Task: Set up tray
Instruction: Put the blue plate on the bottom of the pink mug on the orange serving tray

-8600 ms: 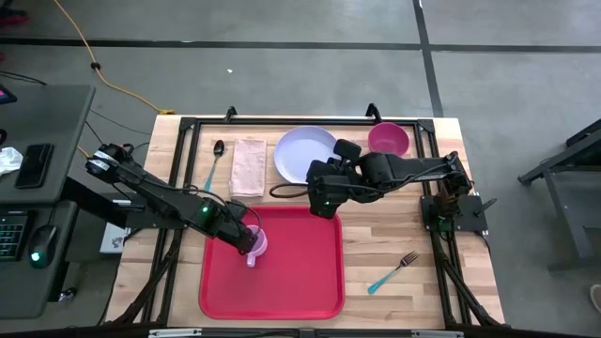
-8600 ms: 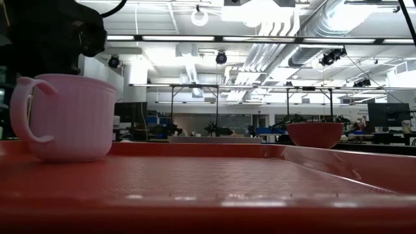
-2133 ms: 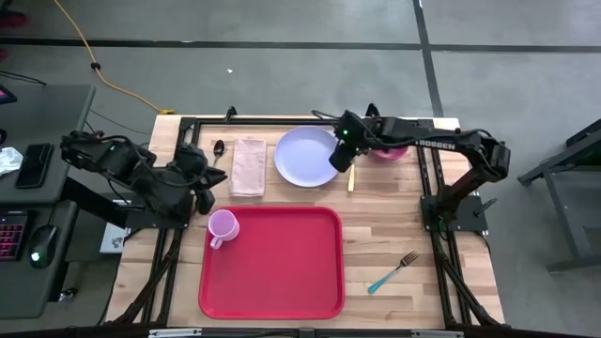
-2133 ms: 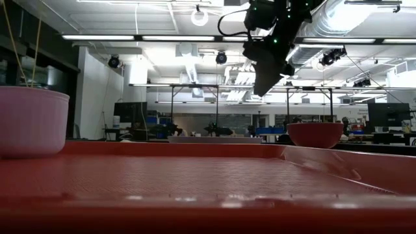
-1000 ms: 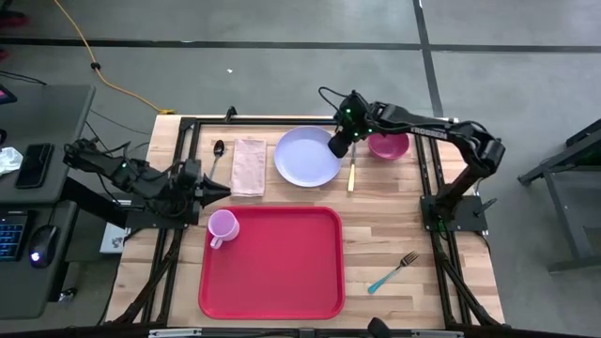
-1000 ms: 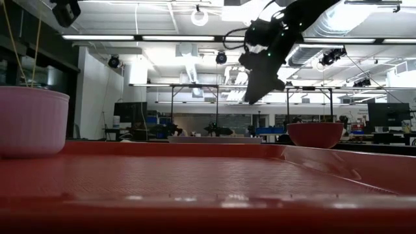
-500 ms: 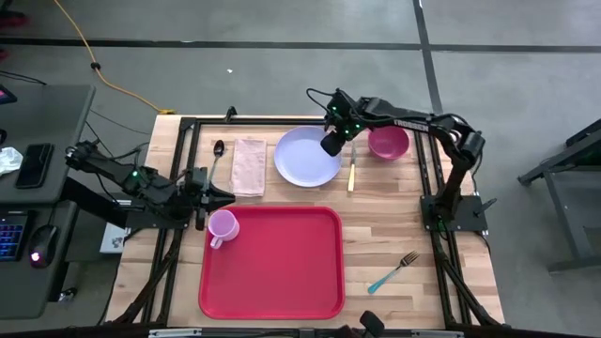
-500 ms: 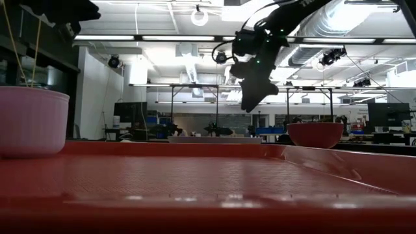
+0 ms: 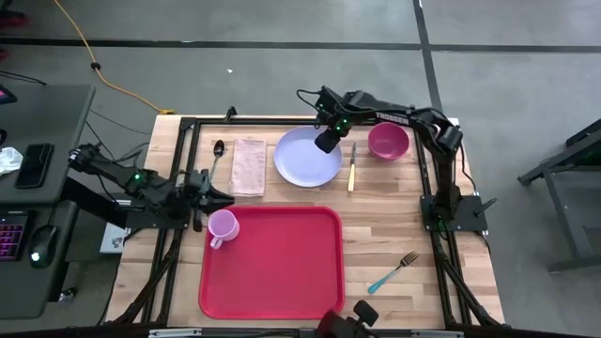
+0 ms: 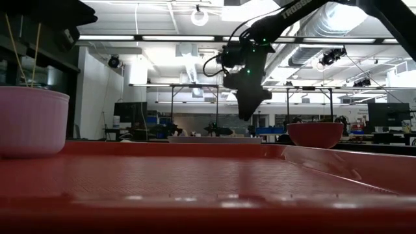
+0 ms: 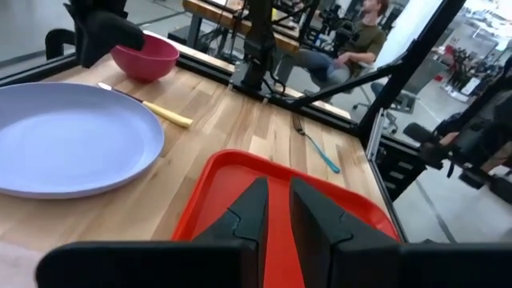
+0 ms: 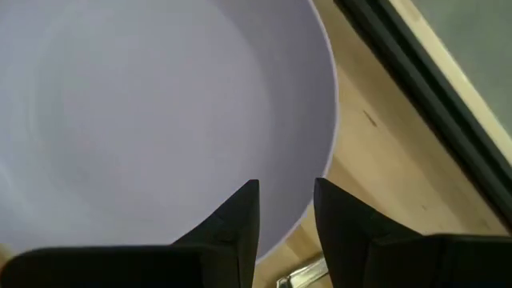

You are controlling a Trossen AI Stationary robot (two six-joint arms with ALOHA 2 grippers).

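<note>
Tray (image 9: 272, 263): flat red plastic rectangle

We see a light wooden desk (image 9: 385, 225) carrying a large flat red plastic tray (image 9: 277, 268), lavender round plate (image 9: 305, 160), magenta bowl (image 9: 388, 141), beige folded napkin (image 9: 248, 166), metal spoon (image 9: 215, 160), yellow-handled knife (image 9: 351, 169) and teal-handled fork (image 9: 392, 271).

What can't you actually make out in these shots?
- Low view: the pink cup is cut off by the left edge, so its handle is unseen.
- Low view: the plate is only a sliver behind the far rim of the tray.
- High view: a dark object is cut off by the bottom edge and cannot be identified.
</note>
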